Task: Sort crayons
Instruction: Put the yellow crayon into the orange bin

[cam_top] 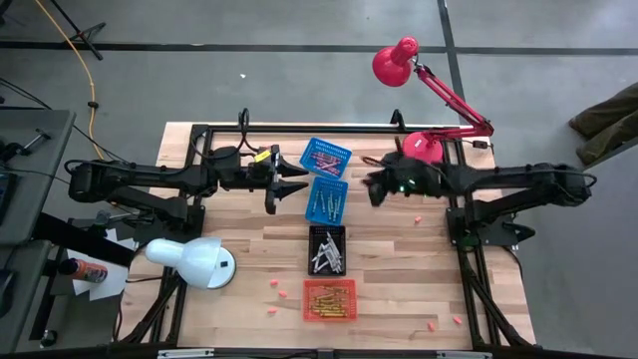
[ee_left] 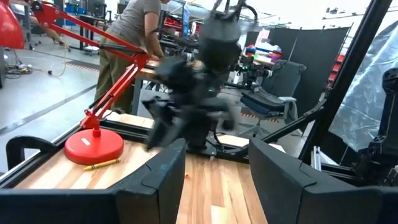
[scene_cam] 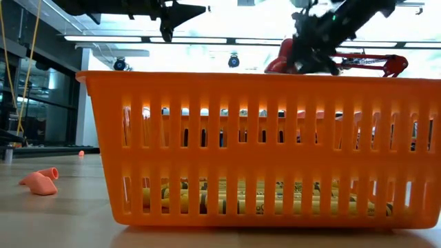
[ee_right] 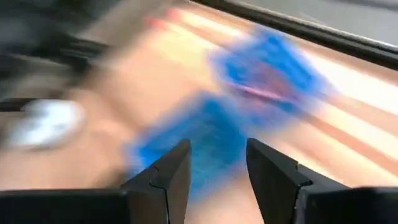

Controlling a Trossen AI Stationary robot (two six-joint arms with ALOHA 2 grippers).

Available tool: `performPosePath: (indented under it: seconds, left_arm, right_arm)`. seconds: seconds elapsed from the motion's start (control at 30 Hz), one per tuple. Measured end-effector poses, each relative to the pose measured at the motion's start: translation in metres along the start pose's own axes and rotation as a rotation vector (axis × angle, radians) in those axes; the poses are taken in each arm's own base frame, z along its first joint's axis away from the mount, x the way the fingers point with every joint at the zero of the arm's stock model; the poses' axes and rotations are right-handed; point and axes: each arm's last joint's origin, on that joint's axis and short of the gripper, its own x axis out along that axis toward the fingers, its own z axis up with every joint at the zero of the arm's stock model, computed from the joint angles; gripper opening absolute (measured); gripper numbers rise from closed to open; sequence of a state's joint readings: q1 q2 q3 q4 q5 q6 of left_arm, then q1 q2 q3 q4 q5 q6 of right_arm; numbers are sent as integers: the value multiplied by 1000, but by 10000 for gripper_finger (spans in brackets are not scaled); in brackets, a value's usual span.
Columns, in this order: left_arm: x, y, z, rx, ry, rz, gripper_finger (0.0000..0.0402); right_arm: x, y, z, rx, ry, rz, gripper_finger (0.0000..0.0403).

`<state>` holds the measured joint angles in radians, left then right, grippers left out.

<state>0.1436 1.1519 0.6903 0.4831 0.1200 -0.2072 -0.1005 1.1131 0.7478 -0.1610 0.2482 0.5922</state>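
We see four baskets in a row down the middle of the bench. The far one is a blue basket [cam_top: 326, 156] with pink crayons [cam_top: 325, 158] in it. Next comes a second blue basket [cam_top: 327, 199], then a black basket [cam_top: 327, 248] with grey crayons [cam_top: 326, 257], and an orange basket [cam_top: 330, 299] near the front edge with orange and yellow ones [scene_cam: 275, 204]. So most crayons are already in baskets. One yellow crayon [ee_left: 101, 164] lies by the red lamp base [ee_left: 94, 148] at the far right corner.

Our left gripper [cam_top: 295, 185] hangs in the air just left of the blue baskets. Its fingers are apart and hold nothing. Our right gripper [cam_top: 373, 186] hangs just right of them, also parted and empty.

What could go wrong? The two grippers are close, with the baskets between them. If both reach in together, they could bump. A low arm could also push a basket and spill it. The crayon by the lamp is thin and may roll away when pinched.
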Motion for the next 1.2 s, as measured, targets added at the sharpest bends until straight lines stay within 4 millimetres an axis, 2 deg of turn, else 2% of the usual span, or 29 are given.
performPosePath:
  seconds: [0.1, 0.2, 0.43, 0.53, 0.73, 0.9, 1.2]
  left_arm:
    - [0, 0, 0, -8, 4, 1, 164]
    - [0, 0, -1, -27, 13, 3, 164]
    - [0, 0, -2, -29, 19, 4, 164]
    - [0, 0, -2, -29, 19, 4, 164]
    - [0, 0, -2, -29, 19, 4, 164]
    - [0, 0, -2, -29, 19, 4, 164]
    - [0, 0, -2, -29, 19, 4, 164]
  right_arm:
    - [-2, -25, 14, 54, 140, -335, 147]
    - [0, -56, 25, 34, 257, -554, 147]
    - [34, -129, 33, 8, 520, -572, 147]
    - [53, -152, 39, -12, 620, -582, 147]
    - [92, -175, 51, -133, 775, -568, 147]
    - [112, -184, 50, -199, 914, -537, 147]
    - [127, -201, 34, -330, 1075, -575, 147]
